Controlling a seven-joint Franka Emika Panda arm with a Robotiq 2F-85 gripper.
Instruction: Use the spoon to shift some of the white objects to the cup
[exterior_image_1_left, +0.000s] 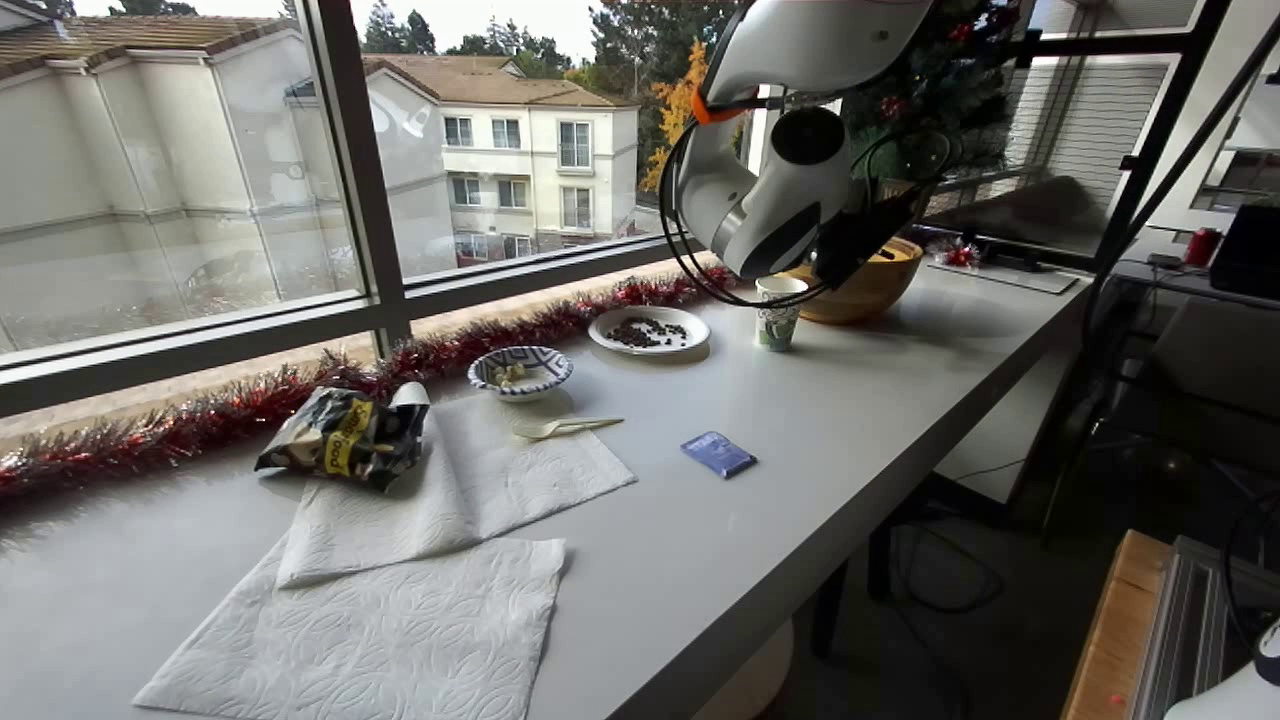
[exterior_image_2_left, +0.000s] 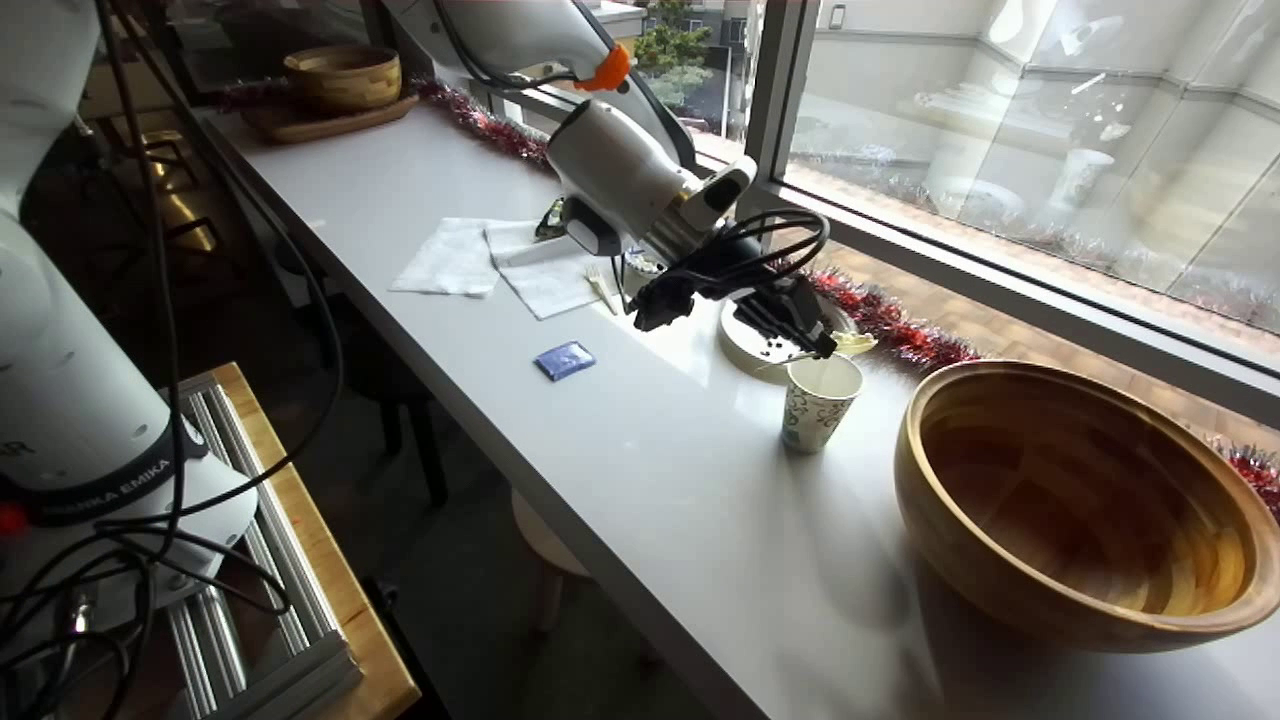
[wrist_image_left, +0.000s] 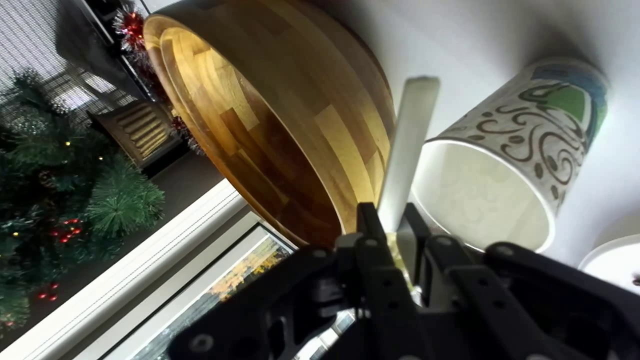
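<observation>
In an exterior view, whitish bits (exterior_image_1_left: 510, 376) sit in a blue-patterned dish (exterior_image_1_left: 548, 373) over by the window (exterior_image_1_left: 347, 150). In an exterior view, the robot's hand (exterior_image_2_left: 825, 345) grips a spoon (exterior_image_2_left: 855, 342) near the paper cup (exterior_image_2_left: 815, 420). In the wrist view, black fingers (wrist_image_left: 369, 221) pinch its pale handle (wrist_image_left: 407, 145).

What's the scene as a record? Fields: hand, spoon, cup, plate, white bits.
hand: shut on the spoon
spoon: held by its handle, close to the cup; contact and load unclear
cup: upright on the table, between the plate and the large wooden bowl
plate: holds dark bits
white bits: some in the patterned bowl
</observation>
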